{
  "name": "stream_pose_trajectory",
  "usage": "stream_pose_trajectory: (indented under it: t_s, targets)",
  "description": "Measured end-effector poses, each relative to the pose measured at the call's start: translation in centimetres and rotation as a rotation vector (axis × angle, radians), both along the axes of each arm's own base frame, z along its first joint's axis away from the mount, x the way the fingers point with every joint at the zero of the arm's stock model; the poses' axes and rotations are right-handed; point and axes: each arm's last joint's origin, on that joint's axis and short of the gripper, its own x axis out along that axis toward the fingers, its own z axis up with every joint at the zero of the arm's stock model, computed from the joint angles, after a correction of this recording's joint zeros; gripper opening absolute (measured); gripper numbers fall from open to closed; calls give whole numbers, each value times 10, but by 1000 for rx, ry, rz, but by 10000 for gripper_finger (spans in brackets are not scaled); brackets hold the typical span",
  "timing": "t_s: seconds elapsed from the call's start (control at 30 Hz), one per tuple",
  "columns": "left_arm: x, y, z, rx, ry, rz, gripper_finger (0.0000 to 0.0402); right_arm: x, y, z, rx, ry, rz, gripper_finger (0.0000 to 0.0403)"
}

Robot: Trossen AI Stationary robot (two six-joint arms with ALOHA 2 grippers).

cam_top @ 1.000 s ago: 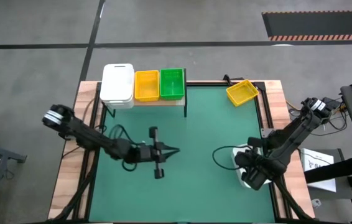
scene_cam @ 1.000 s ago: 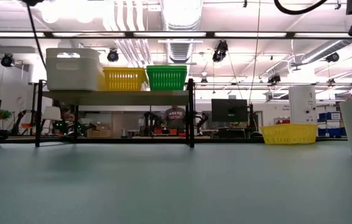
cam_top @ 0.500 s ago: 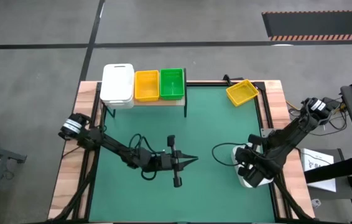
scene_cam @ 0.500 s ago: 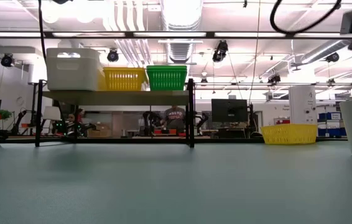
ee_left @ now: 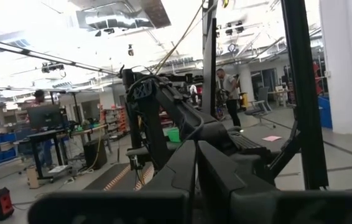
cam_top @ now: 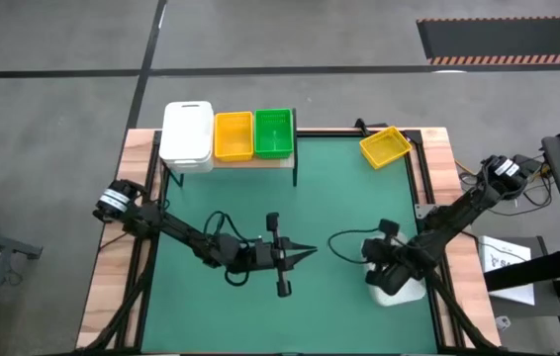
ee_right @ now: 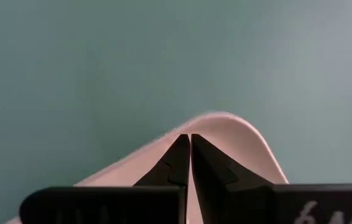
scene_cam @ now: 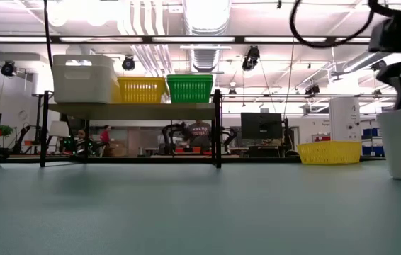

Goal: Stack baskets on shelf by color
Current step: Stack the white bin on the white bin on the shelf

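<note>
Presently the right gripper (cam_top: pixel 387 281), at four o'clock on the green mat (cam_top: pixel 320 198), pinches a white basket's (cam_top: pixel 399 290) wall for carrying to the shelf (cam_top: pixel 250 160) at eleven, while the left gripper (cam_top: pixel 305 253) waits mid-table, pressed together.

The right gripper (ee_right: pixel 190 155) shows as two dark, wedge-shaped fingers (ee_right: pixel 175 163) pressed together, their tips meeting with only a thin line between them. Clamped between those tips is the thin wall of a white plastic basket with a rounded corner (ee_right: pixel 238 140); its smooth rim curves out from the fingertips to either side and drops back toward the gripper body. Beyond the basket, past the fingertips, lies the plain green table mat (ee_right: pixel 101 68), filling the rest of the view. A dark crossbar of the gripper body runs behind the fingers.
</note>
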Motion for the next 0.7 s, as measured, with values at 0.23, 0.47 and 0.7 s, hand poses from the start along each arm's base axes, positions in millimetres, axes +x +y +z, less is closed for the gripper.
stream_pose_trajectory:
  t_s: [0.23,0.47,0.7]
  targets:
    - [0,0,1,-1,-3,0,1,26,14,13,43,-193,263,9]
    - [0,-1,3,-1,-8,-1,1,8,0,36,74,-203,235,9]
    - [1,-1,-3,21,40,-2,1,-13,-17,40,122,-132,64,9]
